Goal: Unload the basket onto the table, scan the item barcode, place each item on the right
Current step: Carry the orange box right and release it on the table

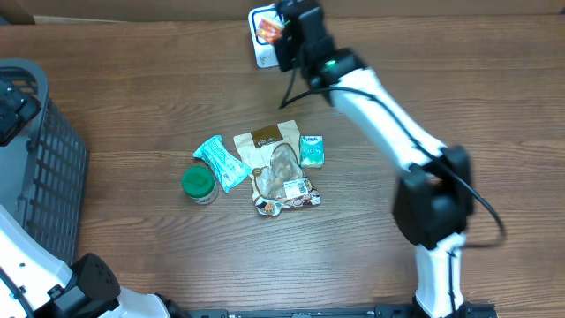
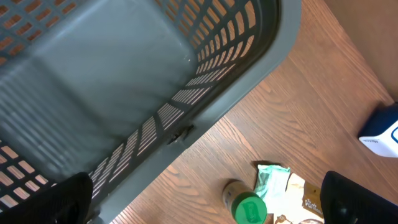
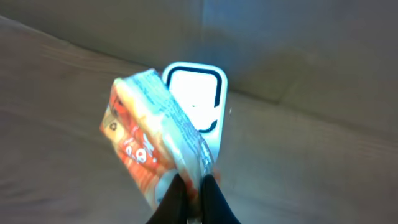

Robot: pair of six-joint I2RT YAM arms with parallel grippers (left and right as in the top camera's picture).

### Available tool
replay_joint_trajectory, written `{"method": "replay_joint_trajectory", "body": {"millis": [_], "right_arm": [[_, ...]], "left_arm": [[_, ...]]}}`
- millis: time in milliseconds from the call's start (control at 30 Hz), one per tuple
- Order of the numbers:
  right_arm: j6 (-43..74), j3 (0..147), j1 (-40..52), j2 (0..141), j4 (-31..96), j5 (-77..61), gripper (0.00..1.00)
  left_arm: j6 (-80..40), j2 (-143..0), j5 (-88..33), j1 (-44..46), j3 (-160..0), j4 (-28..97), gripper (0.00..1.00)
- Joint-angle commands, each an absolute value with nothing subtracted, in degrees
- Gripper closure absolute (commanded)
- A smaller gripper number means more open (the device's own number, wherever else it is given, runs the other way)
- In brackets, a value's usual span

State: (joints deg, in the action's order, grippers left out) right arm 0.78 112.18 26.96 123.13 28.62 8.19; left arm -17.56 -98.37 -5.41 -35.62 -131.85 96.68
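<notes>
Step in hand: presenting the orange-and-white crinkly plastic snack packet (image 3: 152, 140) to the white box scanner with a blue-lit window (image 3: 193, 93).
Right gripper (image 3: 191, 186): clamped tight on the packet's lower seam.
Packet position: lifted at the far edge of the table, just in front of the scanner window and partly covering it.
Doing it well: the packet shows its broad printed face, but the wrist probably needs turning until the barcode face lies flat to the window. Which face carries the barcode cannot be told. Hold it steady.
Left gripper (image 2: 205, 180): jaws spread wide and empty, above the grey slatted plastic basket (image 2: 249, 81) at the left.
</notes>
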Motion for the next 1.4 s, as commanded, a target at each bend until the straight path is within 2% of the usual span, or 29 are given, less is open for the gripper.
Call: {"method": "replay_joint_trajectory", "body": {"millis": [0, 167, 267, 433, 567, 800, 833, 867, 933, 1000, 1167, 1367], "right_arm": [[9.78, 112.92, 23.40, 115.20, 39.13, -0.38, 0.96], [15.29, 112.36, 15.73, 113.80, 57.95, -0.43, 0.96], [16.62, 110.02, 11.09, 114.06, 61.10, -0.62, 0.96], [22.02, 102.69, 1.72, 114.13, 60.88, -1.74, 0.96], [22.55, 95.55, -4.80, 114.13, 58.98, -8.29, 0.96], [22.52, 85.69, -10.04, 114.13, 57.12, -13.19, 0.96], [22.48, 85.17, -10.15, 114.13, 57.58, -13.17, 0.94], [22.48, 84.93, -10.15, 114.13, 58.19, -13.19, 0.87], [22.22, 84.88, -10.13, 114.13, 59.44, -13.17, 0.60], [22.26, 85.12, -10.02, 114.10, 60.97, -13.23, 0.48], [18.98, 87.92, -10.04, 113.14, 66.26, -14.85, 0.45], [12.43, 91.07, -7.66, 108.49, 69.97, -23.68, 0.47]], "left_arm": [[-16.71, -98.24, -5.76, -35.22, -131.76, 96.79, 0.01], [-16.71, -98.24, -5.78, -35.22, -131.76, 96.79, 0.01], [-16.71, -98.24, -5.78, -35.22, -131.76, 96.79, 0.00], [-16.71, -98.24, -5.78, -35.22, -131.76, 96.79, 0.01], [-16.71, -98.24, -5.78, -35.22, -131.76, 96.79, 0.01], [-16.71, -98.24, -5.78, -35.22, -131.76, 96.79, 0.00], [-16.71, -98.24, -5.78, -35.22, -131.76, 96.79, 0.00], [-16.71, -98.24, -5.76, -35.22, -131.76, 96.79, 0.00], [-16.71, -98.24, -5.78, -35.22, -131.76, 96.79, 0.01], [-16.71, -98.24, -5.76, -35.22, -131.76, 96.79, 0.00], [-16.71, -98.24, -5.78, -35.22, -131.76, 96.79, 0.00], [-16.71, -98.24, -5.78, -35.22, -131.76, 96.79, 0.00]]}}
